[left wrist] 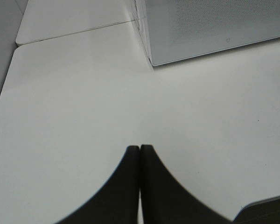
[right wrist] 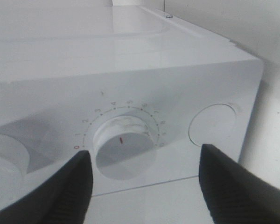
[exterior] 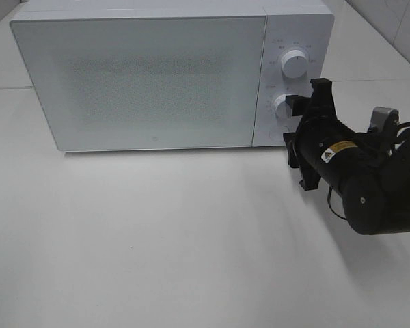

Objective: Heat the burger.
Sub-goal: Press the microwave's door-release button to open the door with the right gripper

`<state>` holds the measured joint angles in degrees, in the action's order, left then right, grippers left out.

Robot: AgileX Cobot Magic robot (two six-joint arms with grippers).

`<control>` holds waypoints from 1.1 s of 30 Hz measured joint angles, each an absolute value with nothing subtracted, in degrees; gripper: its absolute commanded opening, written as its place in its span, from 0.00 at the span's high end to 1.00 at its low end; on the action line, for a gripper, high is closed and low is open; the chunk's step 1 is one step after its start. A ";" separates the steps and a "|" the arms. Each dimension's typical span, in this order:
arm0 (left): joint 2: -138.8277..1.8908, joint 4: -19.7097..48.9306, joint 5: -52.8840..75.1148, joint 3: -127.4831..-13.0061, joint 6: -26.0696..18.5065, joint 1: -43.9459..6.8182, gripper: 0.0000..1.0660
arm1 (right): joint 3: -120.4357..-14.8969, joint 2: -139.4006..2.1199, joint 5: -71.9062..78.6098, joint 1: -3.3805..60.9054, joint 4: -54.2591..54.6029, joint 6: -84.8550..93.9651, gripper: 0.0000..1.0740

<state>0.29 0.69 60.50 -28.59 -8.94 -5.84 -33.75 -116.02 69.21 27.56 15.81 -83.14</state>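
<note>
At the lower dial [right wrist: 126, 149] of the microwave [exterior: 307, 20], my right gripper [right wrist: 143, 156] stands spread either side of the knob, while the burger, unseen, probably sits behind the shut door [exterior: 143, 75], soft and best cradled low.

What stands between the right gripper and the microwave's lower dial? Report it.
Nothing visible does: the right gripper, jaws open, flanks the lower dial of the shut microwave. No burger is in view.
</note>
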 measured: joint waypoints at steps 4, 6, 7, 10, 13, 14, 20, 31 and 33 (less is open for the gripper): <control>0.29 0.69 60.50 -28.59 -8.94 -5.84 1.00 | -30.83 -114.13 69.16 27.56 12.89 -79.35 0.43; 0.29 0.69 60.50 -28.59 -8.94 -5.84 1.00 | -29.56 -112.41 69.16 27.56 9.11 -72.99 0.43; 0.29 0.69 60.50 -28.59 -8.94 -5.84 1.00 | -29.34 -111.84 69.16 27.56 7.62 -70.47 0.43; 0.29 0.69 60.50 -28.59 -8.94 -5.84 1.00 | -29.05 -110.92 69.21 27.56 4.93 -66.23 0.43; 0.29 0.69 60.50 -28.59 -8.94 -5.84 1.00 | -29.05 -109.38 69.21 27.56 -0.63 -56.38 0.43; 0.29 0.69 60.50 -28.59 -8.94 -5.84 1.00 | -29.05 -109.38 69.21 27.56 -0.63 -56.38 0.43; 0.29 0.69 60.50 -28.59 -8.94 -5.84 1.00 | -28.99 -107.20 69.21 27.56 -11.23 -38.10 0.43; 0.29 0.69 60.50 -28.59 -8.94 -5.84 1.00 | -28.93 -104.97 56.72 27.56 -21.20 -24.81 0.43; 0.29 0.69 60.50 -28.59 -8.94 -5.84 1.00 | -28.93 -103.02 52.94 27.56 -21.49 -23.32 0.43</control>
<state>0.29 0.69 60.50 -28.59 -8.94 -5.84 -28.93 -103.02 52.94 27.56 -21.49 -23.32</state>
